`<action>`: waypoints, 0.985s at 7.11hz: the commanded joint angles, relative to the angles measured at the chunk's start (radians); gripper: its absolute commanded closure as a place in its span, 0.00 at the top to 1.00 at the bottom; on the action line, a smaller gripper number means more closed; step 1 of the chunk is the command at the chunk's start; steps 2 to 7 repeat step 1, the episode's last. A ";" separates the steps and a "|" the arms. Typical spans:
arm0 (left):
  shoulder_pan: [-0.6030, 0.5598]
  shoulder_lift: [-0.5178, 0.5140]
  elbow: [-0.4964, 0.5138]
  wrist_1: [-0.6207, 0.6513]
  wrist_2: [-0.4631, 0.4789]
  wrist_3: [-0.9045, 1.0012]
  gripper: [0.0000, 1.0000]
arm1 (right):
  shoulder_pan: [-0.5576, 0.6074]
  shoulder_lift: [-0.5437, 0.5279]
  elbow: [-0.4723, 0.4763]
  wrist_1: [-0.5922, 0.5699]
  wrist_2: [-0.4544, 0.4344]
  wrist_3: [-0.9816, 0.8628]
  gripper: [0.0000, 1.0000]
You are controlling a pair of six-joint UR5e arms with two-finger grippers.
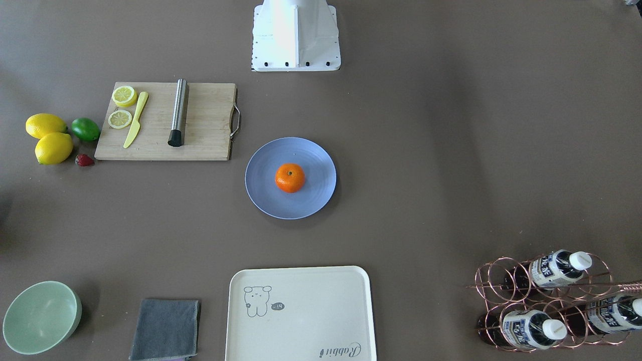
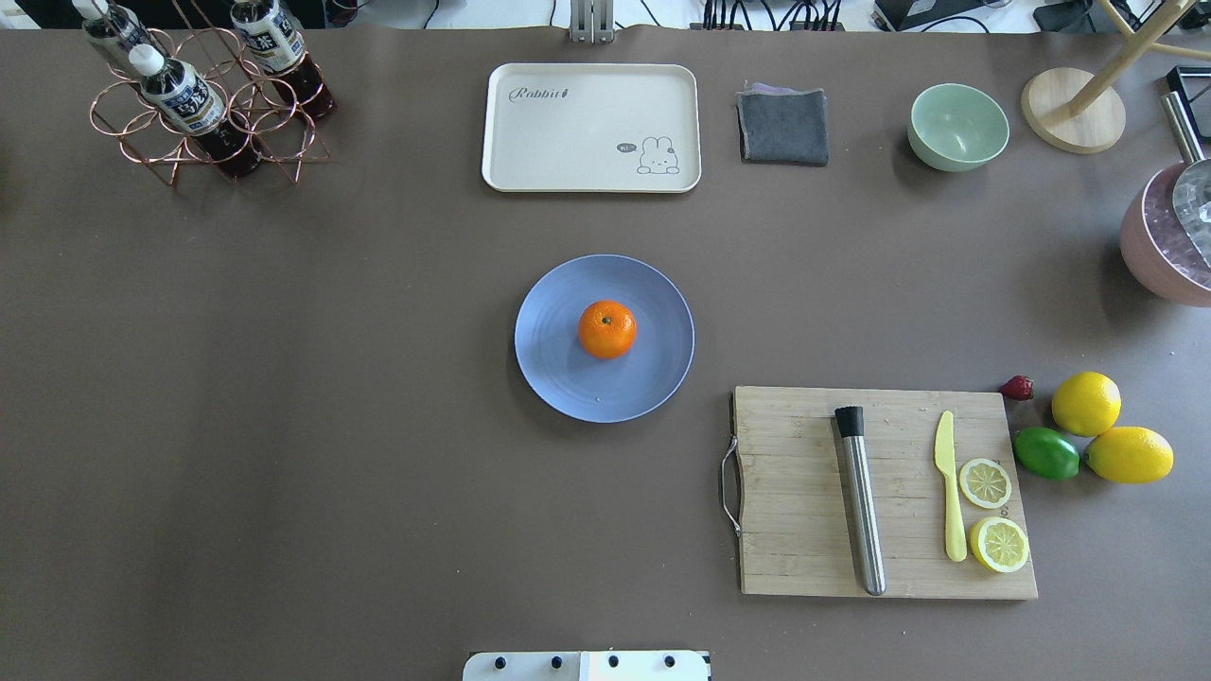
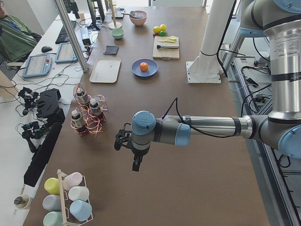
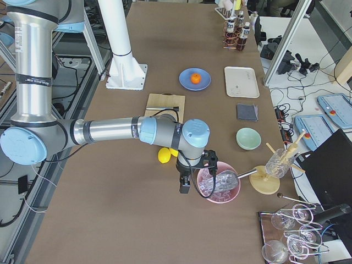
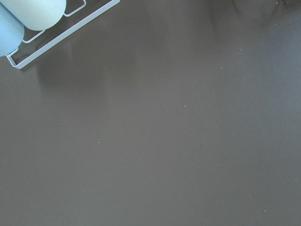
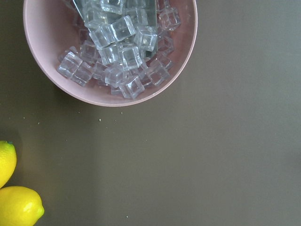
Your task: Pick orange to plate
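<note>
from my seat the job looks done: the orange (image 2: 606, 329) sits mid-plate (image 2: 653, 383), nothing touching it. only the side views show the arms, both well apart from it, and there i cannot tell whether the left tool (image 3: 136, 165) or right tool (image 4: 184, 187) is spread or pressed together. the right wrist view alone shows the ice bowl (image 6: 43, 59) close.

The cream tray (image 2: 587, 123) is printed "Rabbit", with "hi" in a bubble beside a drawn bunny.
</note>
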 commanded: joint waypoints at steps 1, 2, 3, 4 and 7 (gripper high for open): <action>0.001 0.000 -0.002 -0.001 0.001 0.001 0.98 | 0.003 -0.001 -0.002 0.000 0.000 -0.003 1.00; 0.001 0.000 -0.002 -0.001 0.001 0.001 0.98 | 0.003 -0.001 -0.002 0.000 0.000 -0.003 1.00; 0.001 0.000 -0.002 -0.001 0.001 0.001 0.98 | 0.003 -0.001 -0.002 0.000 0.000 -0.003 1.00; 0.001 0.000 -0.002 -0.001 0.001 0.001 0.98 | 0.003 -0.001 -0.002 0.000 0.000 -0.003 1.00; 0.001 0.000 -0.002 -0.001 0.001 0.001 0.98 | 0.003 -0.001 -0.002 0.000 0.000 -0.003 1.00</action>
